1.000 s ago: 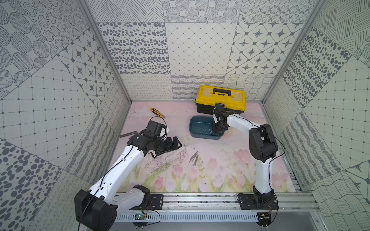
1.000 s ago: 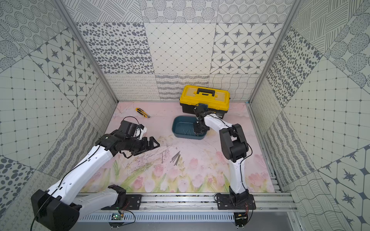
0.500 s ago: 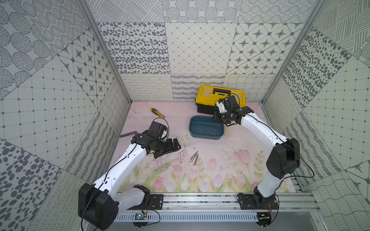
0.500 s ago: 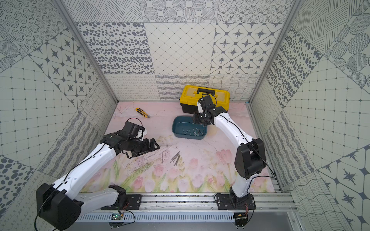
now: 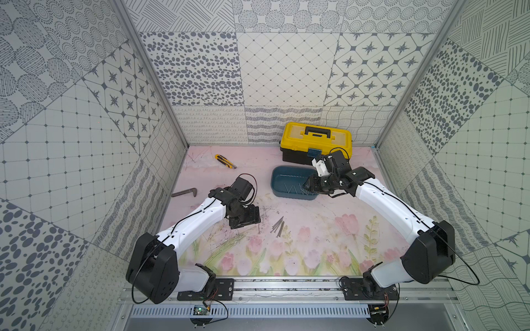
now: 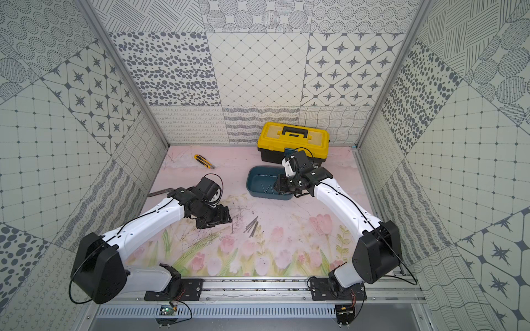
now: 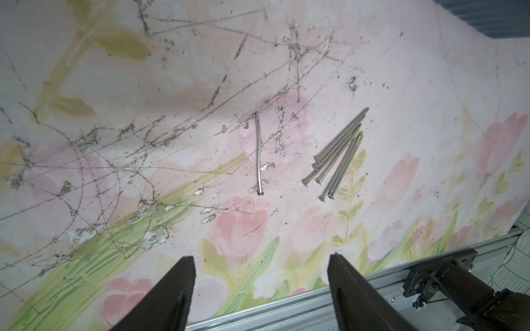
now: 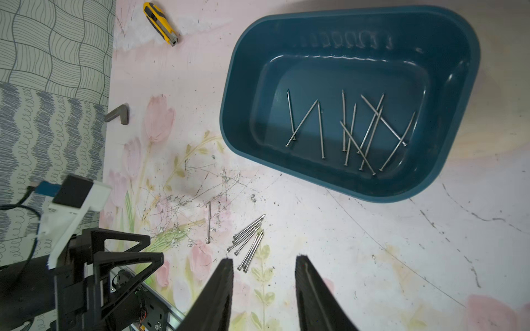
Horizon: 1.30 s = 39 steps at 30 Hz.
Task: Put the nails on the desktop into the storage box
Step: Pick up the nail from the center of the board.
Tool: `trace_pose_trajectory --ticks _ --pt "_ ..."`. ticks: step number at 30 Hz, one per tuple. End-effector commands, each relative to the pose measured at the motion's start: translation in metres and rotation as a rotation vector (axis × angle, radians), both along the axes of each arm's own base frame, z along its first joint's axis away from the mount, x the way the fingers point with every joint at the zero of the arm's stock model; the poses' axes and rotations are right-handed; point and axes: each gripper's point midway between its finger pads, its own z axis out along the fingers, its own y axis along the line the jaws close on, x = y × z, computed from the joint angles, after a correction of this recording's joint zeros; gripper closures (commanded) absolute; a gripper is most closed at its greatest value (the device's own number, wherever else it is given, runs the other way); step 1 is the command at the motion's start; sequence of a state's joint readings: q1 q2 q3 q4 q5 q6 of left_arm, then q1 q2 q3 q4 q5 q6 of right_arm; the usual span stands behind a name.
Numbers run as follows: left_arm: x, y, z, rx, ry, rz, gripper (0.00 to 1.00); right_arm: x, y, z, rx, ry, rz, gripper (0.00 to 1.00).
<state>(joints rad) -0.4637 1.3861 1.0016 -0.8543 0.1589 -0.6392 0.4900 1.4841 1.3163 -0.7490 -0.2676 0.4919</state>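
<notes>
Several nails (image 7: 337, 156) lie bunched on the pink tulip desktop (image 5: 315, 246), with a single nail (image 7: 259, 154) beside them; both top views show the bunch (image 5: 277, 226) (image 6: 251, 226). My left gripper (image 7: 261, 263) hovers just left of them (image 5: 245, 219), open and empty. The teal storage box (image 5: 279, 179) (image 8: 358, 186) holds several nails (image 8: 350, 131). My right gripper (image 8: 263, 259) is open and empty at the box's right end (image 5: 311, 184). Its wrist view also shows the nail bunch (image 8: 248, 243) on the desktop.
A yellow-and-black toolbox (image 5: 315, 142) stands behind the box at the back wall. A yellow utility knife (image 5: 225, 161) lies at the back left. A dark L-shaped bar (image 5: 185, 192) rests by the left wall. Patterned walls close in three sides.
My right arm has come out of the storage box and swung its elbow out to the right. My left gripper has edged toward the nails and its jaws have narrowed a little.
</notes>
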Motion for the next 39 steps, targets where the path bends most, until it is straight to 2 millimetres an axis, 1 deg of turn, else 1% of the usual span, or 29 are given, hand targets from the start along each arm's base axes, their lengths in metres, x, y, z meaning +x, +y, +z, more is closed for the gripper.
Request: trace_pose_trajectory --ticks 1,4,8,14,15,17,21,25,35,39 --pt "-0.008 0.017 -0.017 0.143 0.069 0.126 0.24 -0.004 0.006 0.009 0.042 -0.015 -0.009 0.58" --pt "-0.01 0.017 -0.025 0.156 0.071 0.141 0.24 -0.008 0.011 0.009 0.045 -0.02 -0.001 0.58" --pt "-0.012 0.015 -0.035 0.145 0.089 0.143 0.24 -0.018 0.025 0.007 0.069 -0.022 0.043 0.58" --pt "-0.013 0.013 -0.047 0.147 0.105 0.129 0.25 -0.041 0.062 0.001 0.195 0.009 0.179 0.58" --pt "-0.012 0.012 -0.049 0.146 0.106 0.125 0.25 -0.049 0.071 0.0 0.213 0.013 0.22 0.58" --pt "-0.01 0.011 -0.052 0.143 0.109 0.121 0.25 -0.059 0.083 -0.003 0.229 0.021 0.27 0.58" --pt "-0.005 0.007 -0.056 0.14 0.108 0.109 0.25 -0.077 0.098 -0.019 0.217 0.043 0.334 0.58" --pt "0.0 0.002 -0.06 0.135 0.109 0.099 0.28 -0.088 0.104 -0.03 0.208 0.077 0.345 0.58" --pt "0.015 -0.008 -0.079 0.147 0.138 0.068 0.36 -0.094 0.099 -0.031 0.209 0.078 0.321 0.58" --pt "0.018 -0.012 -0.087 0.153 0.159 0.055 0.4 -0.095 0.097 -0.03 0.211 0.079 0.313 0.57"
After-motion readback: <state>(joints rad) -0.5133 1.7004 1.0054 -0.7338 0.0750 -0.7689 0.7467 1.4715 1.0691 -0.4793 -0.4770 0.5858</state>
